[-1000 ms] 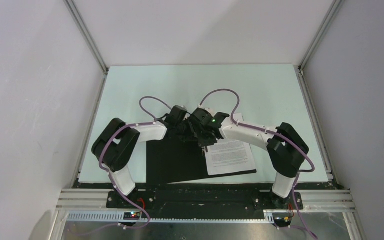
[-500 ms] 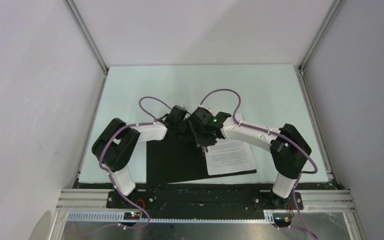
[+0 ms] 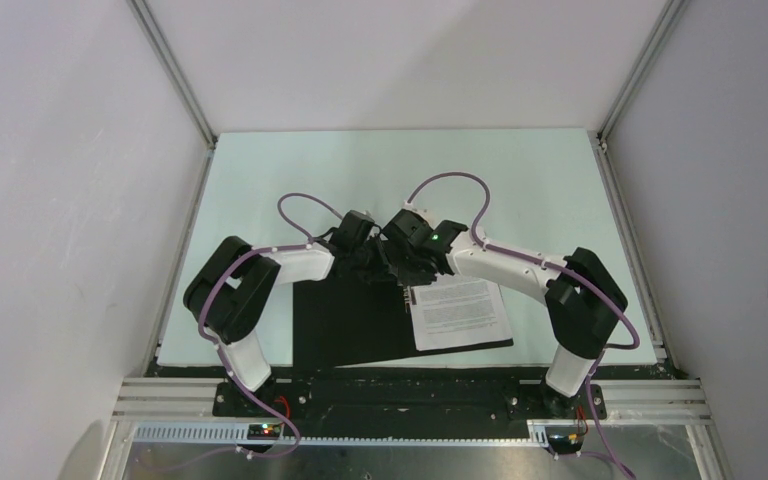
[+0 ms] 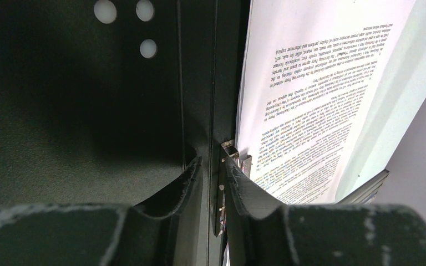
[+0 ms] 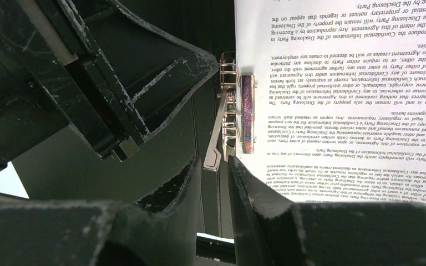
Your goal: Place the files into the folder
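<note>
The folder (image 3: 345, 325) lies open near the table's front edge, black inside up; its red outside is hidden. The files (image 3: 460, 312), white sheets with black text, lie on its right half, next to the metal clip (image 5: 238, 111) at the spine. Both grippers meet near the middle of the spine. My left gripper (image 4: 213, 163) is nearly closed, with a metal strip of the clip (image 4: 219, 194) between its jaws. My right gripper (image 5: 215, 162) stands narrowly open, with the tip of the clip's raised lever (image 5: 217, 133) between its fingertips. In the top view the two grippers, left (image 3: 378, 268) and right (image 3: 405, 275), almost touch.
The pale green table (image 3: 410, 170) stretches behind the folder, enclosed by white walls with metal rails at left and right. The left gripper's black body (image 5: 116, 83) fills the upper left of the right wrist view, close to the clip. The folder's near edge reaches the table's front edge (image 3: 410, 368).
The right arm's wrist and forearm have shifted slightly to the right and away. The left arm, the folder and the files have not visibly moved.
</note>
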Robot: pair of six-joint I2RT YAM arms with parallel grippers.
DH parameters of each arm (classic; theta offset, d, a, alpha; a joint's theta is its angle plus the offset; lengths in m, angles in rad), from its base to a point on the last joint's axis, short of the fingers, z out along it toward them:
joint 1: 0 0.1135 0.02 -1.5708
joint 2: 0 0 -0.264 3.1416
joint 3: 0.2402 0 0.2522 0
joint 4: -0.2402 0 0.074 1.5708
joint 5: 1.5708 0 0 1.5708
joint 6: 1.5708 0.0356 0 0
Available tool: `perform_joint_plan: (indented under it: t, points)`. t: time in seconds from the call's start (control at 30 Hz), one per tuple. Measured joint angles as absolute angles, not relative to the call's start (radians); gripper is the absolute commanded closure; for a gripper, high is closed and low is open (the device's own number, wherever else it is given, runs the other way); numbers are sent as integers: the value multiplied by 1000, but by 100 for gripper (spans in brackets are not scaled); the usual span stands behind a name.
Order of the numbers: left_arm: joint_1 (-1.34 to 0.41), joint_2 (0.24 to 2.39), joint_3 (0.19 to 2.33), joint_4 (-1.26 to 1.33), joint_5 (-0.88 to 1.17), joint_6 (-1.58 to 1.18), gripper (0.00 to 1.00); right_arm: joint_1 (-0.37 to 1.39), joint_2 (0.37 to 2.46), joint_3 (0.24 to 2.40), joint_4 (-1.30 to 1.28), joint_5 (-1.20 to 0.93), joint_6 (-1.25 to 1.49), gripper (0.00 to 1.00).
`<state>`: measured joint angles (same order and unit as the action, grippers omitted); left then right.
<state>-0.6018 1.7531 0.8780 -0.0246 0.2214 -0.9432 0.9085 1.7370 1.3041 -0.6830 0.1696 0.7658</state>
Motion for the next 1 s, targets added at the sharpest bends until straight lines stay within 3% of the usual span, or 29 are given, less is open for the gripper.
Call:
perform_joint_plan:
  t: [0.33,0.73,1.0]
  points:
    - [-599,1754,878,-25,221,-943,75,919,1745,1331,-693,195,763,79]
    - [-597,1754,878,-25,221,-943,75,940,1769,1347,-733,228,759,80]
    - [-595,1754,877,-21,222,-943,75,941,1775,1347,-744,232,759,87]
